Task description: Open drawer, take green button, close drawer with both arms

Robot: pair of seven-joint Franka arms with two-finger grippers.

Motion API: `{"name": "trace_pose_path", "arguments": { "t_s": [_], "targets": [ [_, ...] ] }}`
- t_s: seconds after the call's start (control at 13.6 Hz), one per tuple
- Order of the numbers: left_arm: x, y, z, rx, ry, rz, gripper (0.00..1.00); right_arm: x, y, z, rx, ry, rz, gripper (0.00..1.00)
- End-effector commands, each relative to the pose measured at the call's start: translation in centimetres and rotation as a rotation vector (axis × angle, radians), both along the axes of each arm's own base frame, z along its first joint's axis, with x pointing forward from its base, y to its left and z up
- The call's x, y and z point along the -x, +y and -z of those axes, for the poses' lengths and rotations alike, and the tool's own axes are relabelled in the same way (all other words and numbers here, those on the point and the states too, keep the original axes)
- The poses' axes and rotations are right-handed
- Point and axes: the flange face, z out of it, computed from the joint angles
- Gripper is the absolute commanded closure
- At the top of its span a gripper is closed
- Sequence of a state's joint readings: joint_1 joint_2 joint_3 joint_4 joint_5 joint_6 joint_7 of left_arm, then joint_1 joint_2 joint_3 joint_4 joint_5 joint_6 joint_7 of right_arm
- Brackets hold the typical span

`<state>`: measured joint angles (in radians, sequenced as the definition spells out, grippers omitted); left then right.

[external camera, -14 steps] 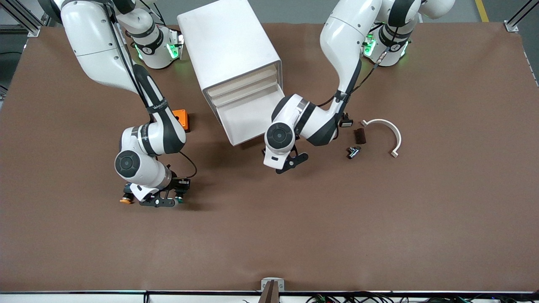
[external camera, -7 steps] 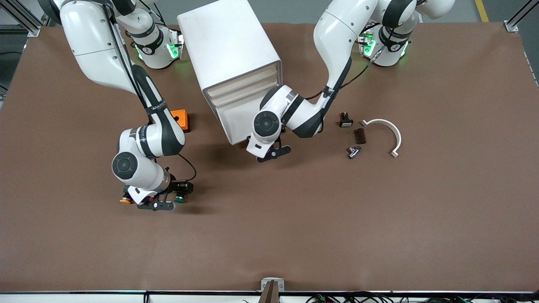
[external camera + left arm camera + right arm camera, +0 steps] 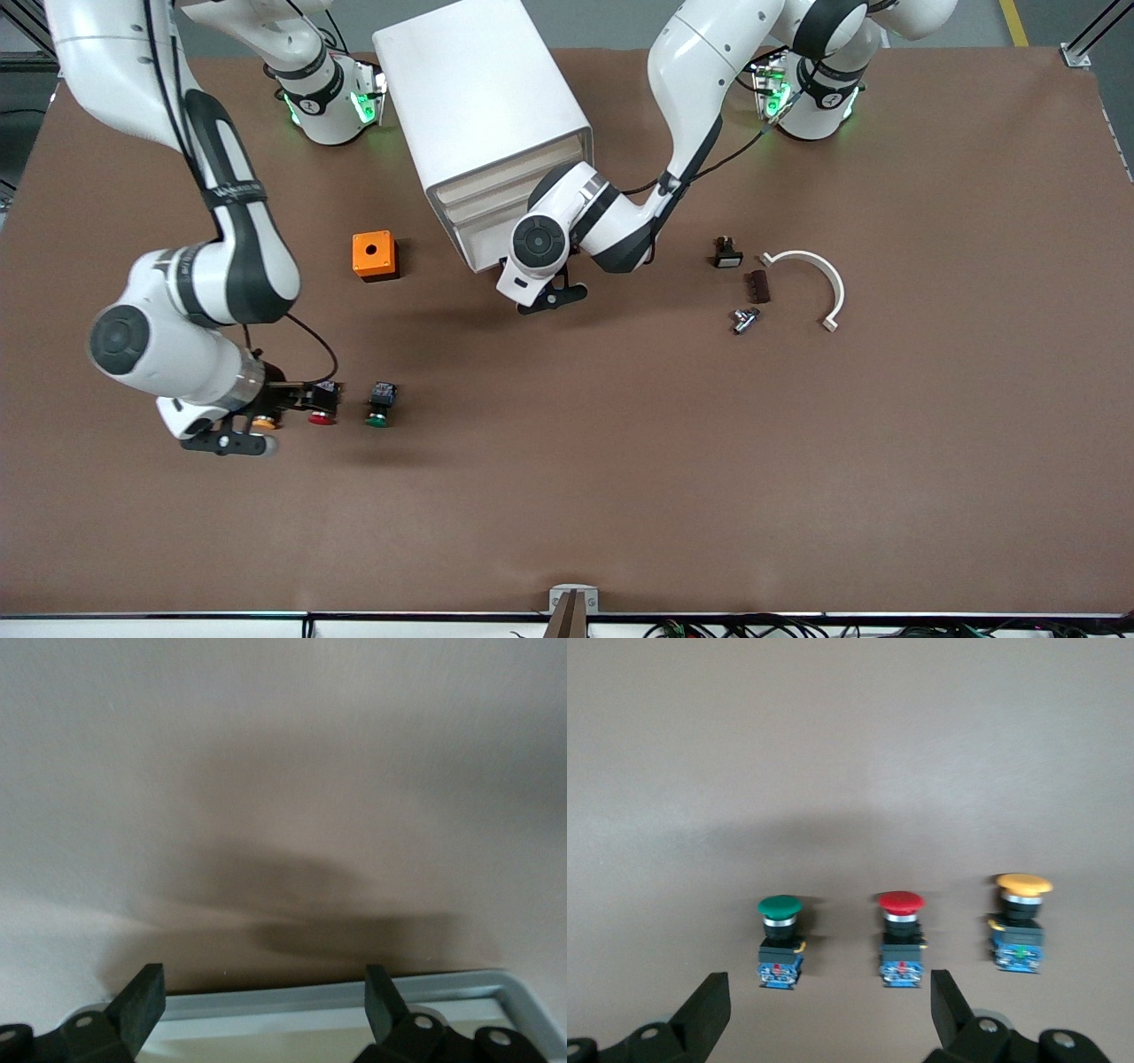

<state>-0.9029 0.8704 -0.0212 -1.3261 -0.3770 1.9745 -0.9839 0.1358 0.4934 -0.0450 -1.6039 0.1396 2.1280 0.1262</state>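
The green-capped button point(image 3: 379, 406) lies on the brown table, free of any gripper; it also shows in the right wrist view point(image 3: 780, 930). My right gripper point(image 3: 232, 440) is open and empty, over the table beside the orange-capped button, away from the green one; its own view shows it point(image 3: 830, 1010). The white cabinet point(image 3: 478, 97) has its lowest drawer point(image 3: 483, 248) sticking out a little. My left gripper point(image 3: 545, 297) is open at the drawer's front edge. In its own view point(image 3: 266, 992) the drawer's rim point(image 3: 337, 997) lies between the open fingers.
A red-capped button point(image 3: 323, 409) and an orange-capped button point(image 3: 262, 424) lie in a row with the green one. An orange box point(image 3: 374, 255) sits beside the cabinet. Small black parts point(image 3: 726, 252), a metal piece point(image 3: 742, 319) and a white curved strip point(image 3: 819, 275) lie toward the left arm's end.
My right gripper let go of the green button and moved off toward the right arm's end. My left gripper moved to the drawer's front, and the drawer slid partly into the cabinet.
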Motion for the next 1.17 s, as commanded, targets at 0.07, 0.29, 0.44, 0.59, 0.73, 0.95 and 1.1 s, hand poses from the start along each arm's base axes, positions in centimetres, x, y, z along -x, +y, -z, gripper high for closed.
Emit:
{"name": "trace_pose_path", "arguments": {
  "t_s": [0.07, 0.29, 0.44, 0.59, 0.73, 0.95, 1.1],
  "targets": [
    [3.1, -1.4, -0.1, 0.019, 0.031, 0.033, 0.01, 1.3, -2.2, -6.0, 0.031, -0.041, -0.01, 0.0],
    [4.1, -2.1, -0.3, 0.028, 0.044, 0.037, 0.01, 2.8, -4.4, -12.2, 0.066, -0.099, 0.019, 0.0],
    [4.3, -2.3, 0.1, 0.033, 0.053, 0.025, 0.01, 3.8, -5.0, -15.3, 0.059, -0.123, 0.038, 0.0],
    [4.5, -2.2, -0.3, 0.023, 0.064, 0.01, 0.01, 5.2, -5.0, -17.7, 0.058, -0.115, 0.035, 0.0],
    [2.9, -1.4, -1.0, 0.022, 0.04, -0.011, 0.01, 6.7, -4.9, -20.5, 0.057, -0.109, 0.028, 0.0],
    [-6.8, 5.0, -6.3, 0.018, -0.1, -0.119, 0.01, 8.4, -5.8, -23.3, 0.06, -0.105, 0.036, 0.0],
    [-12.1, 9.6, -9.1, -0.042, -0.24, -0.125, 0.01, 9.4, -6.4, -24.3, 0.063, -0.062, 0.042, 0.0]
  ]
}}
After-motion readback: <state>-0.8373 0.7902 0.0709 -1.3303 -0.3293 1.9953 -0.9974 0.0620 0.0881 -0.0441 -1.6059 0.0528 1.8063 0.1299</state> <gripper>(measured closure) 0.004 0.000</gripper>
